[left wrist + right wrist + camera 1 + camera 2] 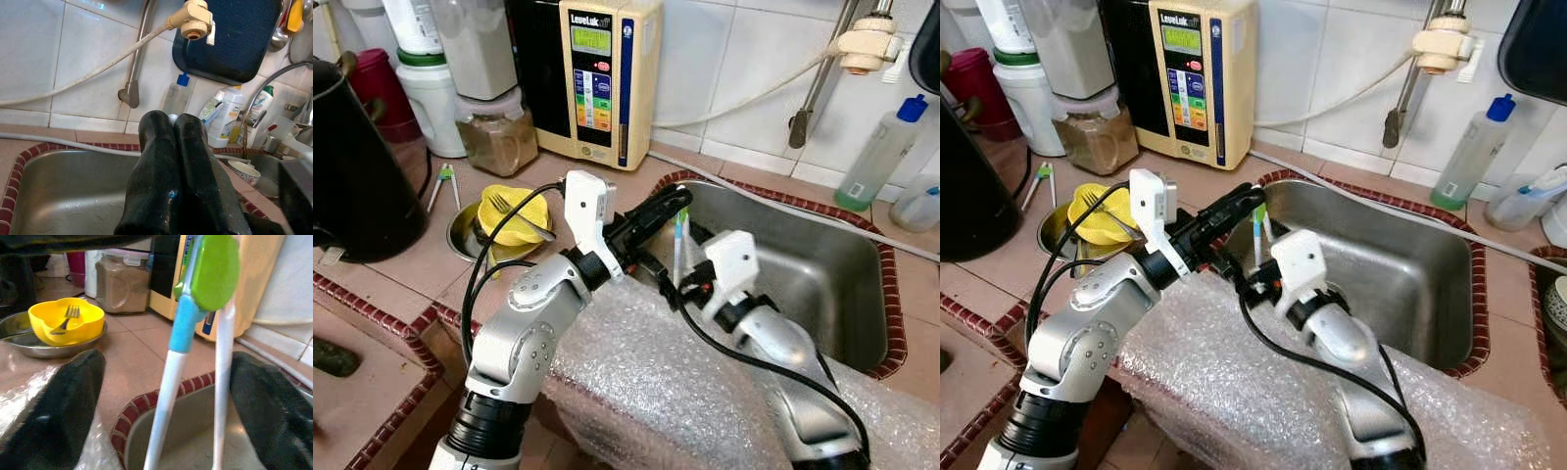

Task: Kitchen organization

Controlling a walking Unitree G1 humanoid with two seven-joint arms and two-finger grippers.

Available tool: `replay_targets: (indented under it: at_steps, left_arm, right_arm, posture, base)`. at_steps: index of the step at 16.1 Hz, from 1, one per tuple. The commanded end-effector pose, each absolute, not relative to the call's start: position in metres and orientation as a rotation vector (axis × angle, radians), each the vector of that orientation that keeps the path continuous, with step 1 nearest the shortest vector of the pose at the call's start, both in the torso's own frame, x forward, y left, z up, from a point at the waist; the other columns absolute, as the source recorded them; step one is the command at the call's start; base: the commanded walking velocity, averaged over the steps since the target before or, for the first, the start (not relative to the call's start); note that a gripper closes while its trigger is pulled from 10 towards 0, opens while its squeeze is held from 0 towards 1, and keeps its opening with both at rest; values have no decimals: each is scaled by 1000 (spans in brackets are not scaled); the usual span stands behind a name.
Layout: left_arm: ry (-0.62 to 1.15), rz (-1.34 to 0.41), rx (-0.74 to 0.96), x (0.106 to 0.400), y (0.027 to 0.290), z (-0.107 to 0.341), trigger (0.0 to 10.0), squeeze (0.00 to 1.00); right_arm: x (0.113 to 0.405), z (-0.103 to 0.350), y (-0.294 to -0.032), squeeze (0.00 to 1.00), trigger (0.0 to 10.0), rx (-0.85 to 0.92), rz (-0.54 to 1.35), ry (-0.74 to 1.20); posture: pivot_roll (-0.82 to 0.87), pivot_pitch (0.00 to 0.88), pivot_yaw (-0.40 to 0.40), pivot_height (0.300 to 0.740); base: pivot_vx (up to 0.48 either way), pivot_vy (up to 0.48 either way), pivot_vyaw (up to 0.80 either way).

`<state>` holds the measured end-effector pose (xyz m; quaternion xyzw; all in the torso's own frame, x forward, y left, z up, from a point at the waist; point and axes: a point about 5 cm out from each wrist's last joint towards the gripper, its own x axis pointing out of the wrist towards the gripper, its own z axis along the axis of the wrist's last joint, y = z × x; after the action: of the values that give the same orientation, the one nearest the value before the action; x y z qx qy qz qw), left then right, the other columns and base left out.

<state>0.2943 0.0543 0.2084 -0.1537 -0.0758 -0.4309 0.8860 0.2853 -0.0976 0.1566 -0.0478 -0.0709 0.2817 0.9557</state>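
Open sink basin (pixel 822 284) beyond upright white chopsticks (pixel 679 245), left gripper (pixel 677 199).

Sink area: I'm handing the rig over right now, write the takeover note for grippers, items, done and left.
Left gripper: fingers shut, gripping the top of the white training chopsticks, which stand upright over the sink's near-left corner.
Right gripper: open, fingers either side of the chopstick shafts, not touching them.
Yellow bowl with a fork sits in a steel dish on the counter, left of the sink.
Done: chopsticks picked up.
Left: probably pass them to the right gripper or put them away; destination not evident.
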Motion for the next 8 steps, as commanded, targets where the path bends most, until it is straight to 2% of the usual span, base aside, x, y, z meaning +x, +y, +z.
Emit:
replay_targets:
  at_steps: [1, 8]
  left_arm:
    - [-169, -894, -320, 292, 55, 211, 0, 0]
    - [-166, -812, -295, 298, 65, 210, 0, 0]
  right_arm:
    - [290, 159, -101, 0, 0, -109, 534, -152]
    - [295, 147, -120, 0, 0, -169, 382, -109]
  posture:
    - [6, 42, -21, 740]
    - [-2, 45, -3, 740]
  base:
    - [0, 0, 0]
    - [0, 0, 0]
